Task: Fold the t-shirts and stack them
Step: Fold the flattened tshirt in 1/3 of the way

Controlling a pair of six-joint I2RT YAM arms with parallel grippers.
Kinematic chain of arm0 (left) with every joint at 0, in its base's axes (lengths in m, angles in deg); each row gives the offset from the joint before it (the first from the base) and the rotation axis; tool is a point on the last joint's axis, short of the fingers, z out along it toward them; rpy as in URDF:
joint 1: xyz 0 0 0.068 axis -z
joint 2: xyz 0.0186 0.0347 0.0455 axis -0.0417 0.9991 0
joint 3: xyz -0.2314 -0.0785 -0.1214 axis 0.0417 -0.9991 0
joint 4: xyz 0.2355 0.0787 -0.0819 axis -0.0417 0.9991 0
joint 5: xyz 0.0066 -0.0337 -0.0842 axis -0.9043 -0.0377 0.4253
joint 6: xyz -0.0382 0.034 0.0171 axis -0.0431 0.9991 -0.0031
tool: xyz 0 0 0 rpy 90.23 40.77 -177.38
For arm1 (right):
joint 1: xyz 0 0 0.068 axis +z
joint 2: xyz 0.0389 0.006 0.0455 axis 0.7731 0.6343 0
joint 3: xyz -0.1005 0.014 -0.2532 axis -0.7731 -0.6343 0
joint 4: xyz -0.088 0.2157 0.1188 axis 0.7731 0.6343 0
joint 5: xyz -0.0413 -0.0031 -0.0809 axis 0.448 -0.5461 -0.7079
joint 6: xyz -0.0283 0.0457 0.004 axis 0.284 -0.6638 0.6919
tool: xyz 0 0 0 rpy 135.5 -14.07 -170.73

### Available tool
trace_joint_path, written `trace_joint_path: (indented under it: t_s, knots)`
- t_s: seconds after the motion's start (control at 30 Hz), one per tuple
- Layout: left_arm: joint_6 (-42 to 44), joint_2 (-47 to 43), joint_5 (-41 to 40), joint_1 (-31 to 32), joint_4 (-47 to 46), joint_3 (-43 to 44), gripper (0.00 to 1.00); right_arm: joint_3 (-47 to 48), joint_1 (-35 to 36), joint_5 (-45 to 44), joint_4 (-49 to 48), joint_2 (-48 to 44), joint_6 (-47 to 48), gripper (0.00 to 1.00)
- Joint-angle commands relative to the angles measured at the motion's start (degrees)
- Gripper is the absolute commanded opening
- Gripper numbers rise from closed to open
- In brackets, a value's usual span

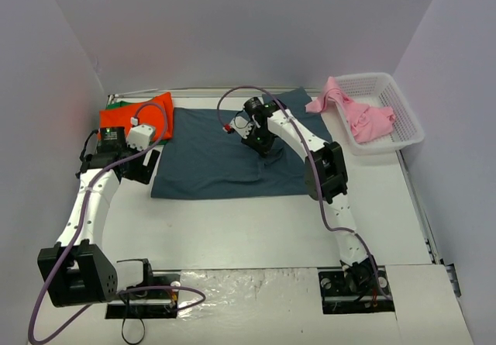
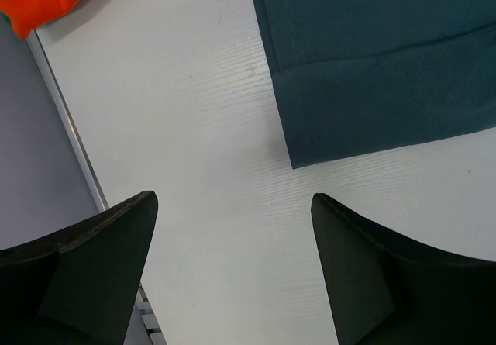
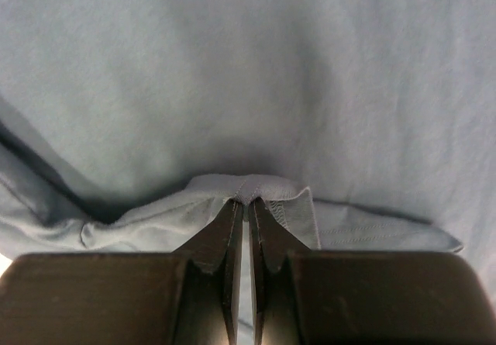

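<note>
A dark slate-blue t-shirt [image 1: 209, 163] lies spread flat across the middle of the table. My right gripper [image 1: 263, 145] is over its right half, shut on a pinched-up hem fold of that shirt [image 3: 267, 186]. My left gripper [image 1: 142, 167] hovers open over bare table just off the shirt's near left corner [image 2: 310, 147], with nothing between its fingers [image 2: 116, 244]. A bright orange-red t-shirt [image 1: 128, 116] lies folded at the back left, and a sliver of green t-shirt [image 1: 115, 105] shows at its far edge. A light pink t-shirt [image 1: 353, 111] hangs over the basket's rim.
The white lattice basket [image 1: 404, 124] stands at the back right against the wall. Grey walls close the table in on three sides. A metal rail [image 2: 74, 136] runs along the left table edge. White tabletop [image 1: 248, 229] lies between the blue shirt and the arm bases.
</note>
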Motion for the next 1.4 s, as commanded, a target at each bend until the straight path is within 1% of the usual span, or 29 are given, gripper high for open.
trace_joint_path:
  t_s: [0.0, 0.43, 0.67, 1.03, 1.37]
  knots:
    - [-0.2, -0.5, -0.4, -0.3, -0.9, 0.3, 0.79, 2.8, 0.4, -0.6, 2.7, 1.3, 0.9, 0.0]
    - [-0.1, -0.3, -0.3, -0.3, -1.0, -0.1, 0.79, 6.1, 1.0, -0.3, 2.4, 4.3, 1.3, 0.0]
    - [-0.1, -0.3, -0.3, -0.3, -0.9, -0.1, 0.79, 7.0, 1.1, -0.1, 0.7, 5.5, 1.0, 0.0]
    - [-0.3, -0.7, -0.2, -0.4, -0.9, -0.1, 0.79, 7.8, 2.2, 0.4, -1.0, 4.2, 1.3, 0.0]
    - [-0.2, -0.7, 0.0, -0.4, -1.2, -0.3, 0.8, 6.0, 3.5, 0.2, -1.5, 3.6, 2.7, 0.0]
